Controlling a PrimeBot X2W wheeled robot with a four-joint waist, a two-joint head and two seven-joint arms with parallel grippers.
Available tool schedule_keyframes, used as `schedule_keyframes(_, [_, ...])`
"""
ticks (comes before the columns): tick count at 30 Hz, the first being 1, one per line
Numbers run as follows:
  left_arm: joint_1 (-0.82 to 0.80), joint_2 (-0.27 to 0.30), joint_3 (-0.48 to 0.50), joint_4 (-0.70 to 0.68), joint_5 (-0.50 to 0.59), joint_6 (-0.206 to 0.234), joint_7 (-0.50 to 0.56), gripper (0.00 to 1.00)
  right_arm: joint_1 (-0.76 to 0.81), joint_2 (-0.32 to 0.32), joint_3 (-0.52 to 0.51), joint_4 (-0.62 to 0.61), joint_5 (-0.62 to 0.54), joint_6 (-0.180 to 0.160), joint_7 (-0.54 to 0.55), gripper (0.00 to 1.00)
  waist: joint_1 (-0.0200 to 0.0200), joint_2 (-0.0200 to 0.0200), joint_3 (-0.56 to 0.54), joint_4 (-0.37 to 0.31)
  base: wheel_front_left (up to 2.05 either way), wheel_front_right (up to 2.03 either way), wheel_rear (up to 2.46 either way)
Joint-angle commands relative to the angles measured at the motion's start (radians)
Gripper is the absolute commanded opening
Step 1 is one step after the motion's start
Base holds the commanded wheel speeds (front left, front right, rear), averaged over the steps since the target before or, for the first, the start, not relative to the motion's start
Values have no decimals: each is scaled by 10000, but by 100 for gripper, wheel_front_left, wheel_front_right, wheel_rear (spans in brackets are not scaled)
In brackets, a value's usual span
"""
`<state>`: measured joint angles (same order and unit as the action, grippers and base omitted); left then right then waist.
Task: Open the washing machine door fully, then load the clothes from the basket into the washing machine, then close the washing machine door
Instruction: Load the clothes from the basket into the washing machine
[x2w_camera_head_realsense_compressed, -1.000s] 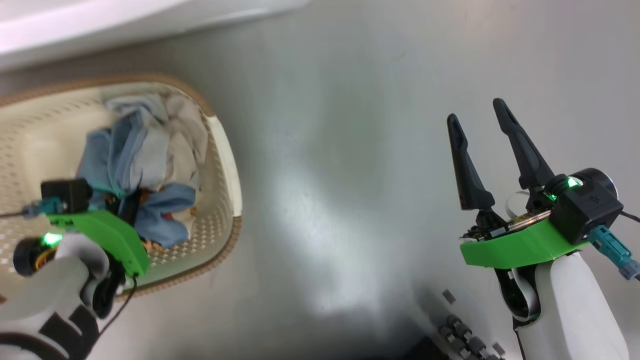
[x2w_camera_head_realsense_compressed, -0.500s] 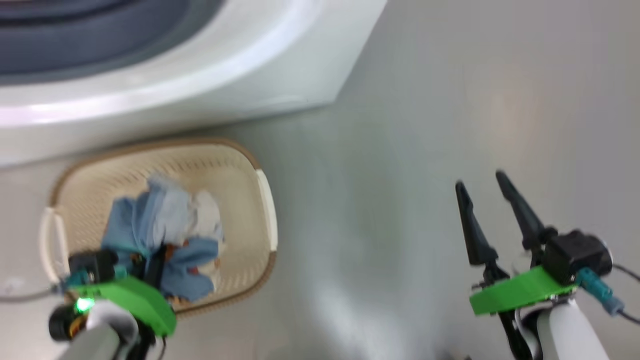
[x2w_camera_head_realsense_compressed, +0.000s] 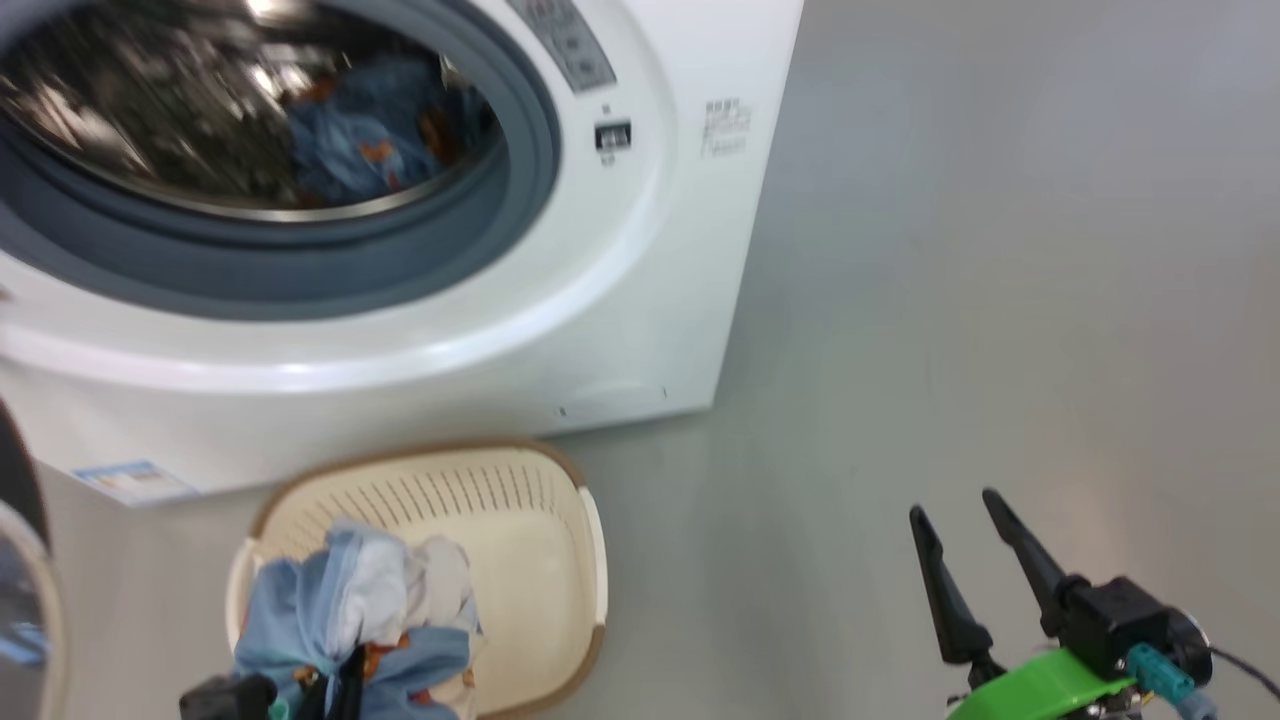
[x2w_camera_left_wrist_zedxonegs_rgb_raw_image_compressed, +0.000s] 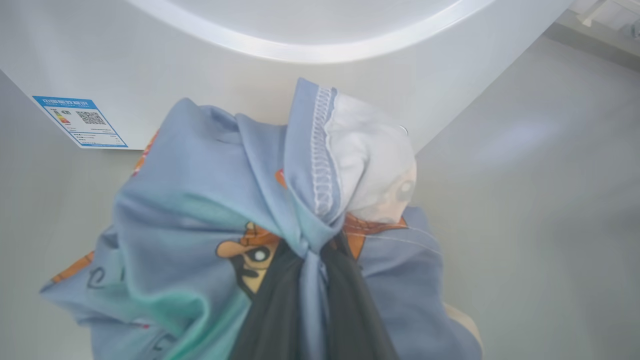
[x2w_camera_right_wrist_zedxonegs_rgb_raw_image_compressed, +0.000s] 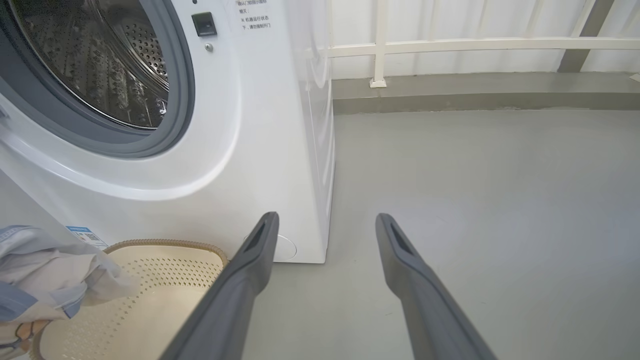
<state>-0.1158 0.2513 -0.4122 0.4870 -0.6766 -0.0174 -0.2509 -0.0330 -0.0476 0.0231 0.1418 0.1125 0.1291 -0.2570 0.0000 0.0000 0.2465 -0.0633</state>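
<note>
The left gripper's (x2w_camera_left_wrist_zedxonegs_rgb_raw_image_compressed: 311, 257) two dark fingers are pinched tight on the clothes (x2w_camera_left_wrist_zedxonegs_rgb_raw_image_compressed: 200, 200), a light blue bundle printed with orange-brown cartoon figures, with a fold of white cloth bunched just beyond the fingertips. Below the bundle sits the cream perforated basket (x2w_camera_head_realsense_compressed: 530, 520) with its brown rim. Past it stands the white washing machine (x2w_camera_head_realsense_compressed: 640, 300), a blue label (x2w_camera_left_wrist_zedxonegs_rgb_raw_image_compressed: 80, 121) low on its front and more blue fabric (x2w_camera_head_realsense_compressed: 370, 130) lying in the steel drum (x2w_camera_right_wrist_zedxonegs_rgb_raw_image_compressed: 100, 65). The right gripper (x2w_camera_right_wrist_zedxonegs_rgb_raw_image_compressed: 325, 220) hangs with its fingers spread wide over smooth grey floor (x2w_camera_right_wrist_zedxonegs_rgb_raw_image_compressed: 500, 200), with a white railing (x2w_camera_right_wrist_zedxonegs_rgb_raw_image_compressed: 450, 47) beyond.
</note>
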Motion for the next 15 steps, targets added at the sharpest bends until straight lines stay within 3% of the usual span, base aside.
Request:
schedule_keyframes(1, [131,134,495,-275,180,72,-108,0,137,-26,267,-156,-120,16,-48,100,0,0,-1366,317,0,0,0])
schedule_keyframes(15, [1864,-679,2376,-2453,2205,287,-108,0,636,-26,362,105,-37,16,-48,100,0,0,-2819,151,0,0,0])
